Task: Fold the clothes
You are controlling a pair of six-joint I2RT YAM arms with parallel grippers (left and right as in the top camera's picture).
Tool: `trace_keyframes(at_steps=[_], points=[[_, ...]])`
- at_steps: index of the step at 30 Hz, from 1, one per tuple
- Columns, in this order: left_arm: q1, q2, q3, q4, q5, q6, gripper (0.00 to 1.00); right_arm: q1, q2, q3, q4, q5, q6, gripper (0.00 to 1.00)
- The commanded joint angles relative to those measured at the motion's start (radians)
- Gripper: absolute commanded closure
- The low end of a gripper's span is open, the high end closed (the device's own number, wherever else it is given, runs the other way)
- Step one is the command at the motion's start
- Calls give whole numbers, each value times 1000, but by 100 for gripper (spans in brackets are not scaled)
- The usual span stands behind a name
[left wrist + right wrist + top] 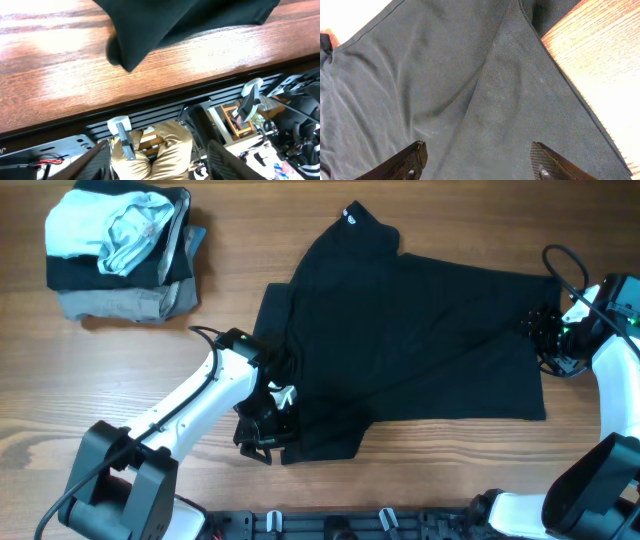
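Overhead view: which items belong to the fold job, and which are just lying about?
Job:
- black shirt, spread out mid-frame
- left gripper, at its lower left corner
- right gripper, at its right edge

Lying about:
- folded stack, top left
- pale blue garment, on top of it
- grey garment, at its bottom

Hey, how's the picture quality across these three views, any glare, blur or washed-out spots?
Overhead: evenly lit and sharp, though the black short-sleeved fabric shirt swallows fold detail. Left wrist: strong glare on the brown wooden table; the clutter beyond its edge looks soft. Right wrist: the shirt reads washed-out grey, the table at right is blown out.
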Motion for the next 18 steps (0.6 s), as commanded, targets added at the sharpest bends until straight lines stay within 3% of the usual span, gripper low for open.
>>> trace_keyframes(at_steps=[1, 3, 5, 7, 8, 9, 11, 14, 18], points=[[26, -12, 59, 73, 20, 5, 35, 2, 11, 2, -1, 21, 5, 28], [45, -12, 77, 181, -2, 24, 32, 2, 11, 2, -1, 21, 5, 28], [65, -11, 77, 346, -140, 24, 36, 2, 11, 2, 0, 21, 5, 28], [77, -6, 76, 499, -314, 24, 63, 2, 11, 2, -2, 21, 5, 28], [84, -1, 76, 581, -406, 25, 82, 2, 11, 2, -4, 21, 5, 25], [88, 8, 74, 657, -473, 25, 87, 2, 11, 2, -6, 21, 5, 24], [100, 34, 73, 755, -548, 25, 87, 2, 11, 2, -16, 21, 4, 23], [138, 94, 73, 830, -574, 33, 65, 2, 11, 2, -37, 21, 2, 23], [209, 209, 73, 939, -513, 42, 56, 2, 11, 2, -41, 21, 2, 23]])
